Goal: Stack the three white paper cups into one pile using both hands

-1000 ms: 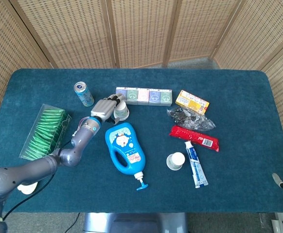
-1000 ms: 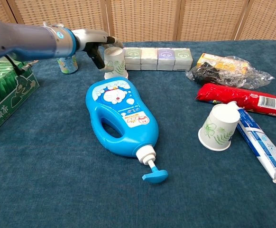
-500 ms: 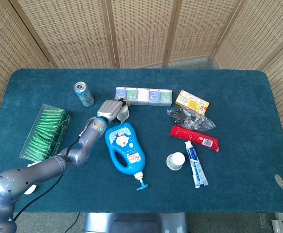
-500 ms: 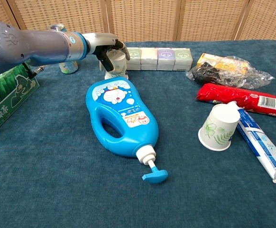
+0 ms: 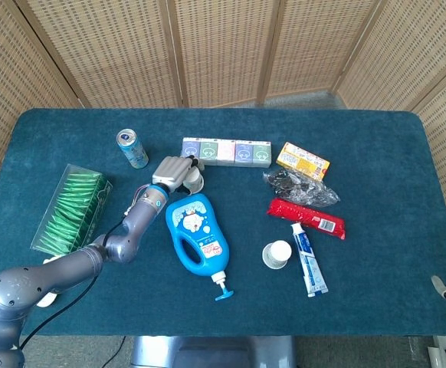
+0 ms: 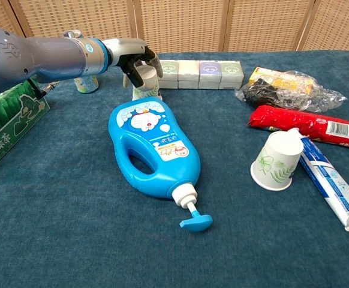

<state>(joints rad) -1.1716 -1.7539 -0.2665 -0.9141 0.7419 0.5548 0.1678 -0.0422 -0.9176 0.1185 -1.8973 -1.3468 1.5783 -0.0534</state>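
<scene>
My left hand [image 5: 175, 170] [image 6: 134, 59] reaches over the table's back left and grips a white paper cup [image 5: 195, 182] [image 6: 148, 86] with a green leaf print, fingers curled over its top. That cup stands just in front of a row of small boxes [image 5: 227, 151]. A second white paper cup [image 5: 277, 254] [image 6: 276, 161] sits upside down, beside a toothpaste tube [image 5: 308, 259], right of centre. A white object [image 5: 44, 297] shows partly under my left arm at the front left. Only a grey sliver of my right hand [image 5: 440, 285] shows at the right edge.
A blue pump bottle [image 5: 196, 232] [image 6: 150, 144] lies flat just in front of the held cup. A drink can [image 5: 132, 147] and a clear box of green packets [image 5: 71, 208] stand to the left. A yellow box [image 5: 303, 160], a dark plastic bag [image 5: 300, 186] and a red packet [image 5: 307, 217] lie to the right.
My left hand moved right onto the cup by the boxes and curled its fingers around the top. The other cup and the remaining objects stayed put.
</scene>
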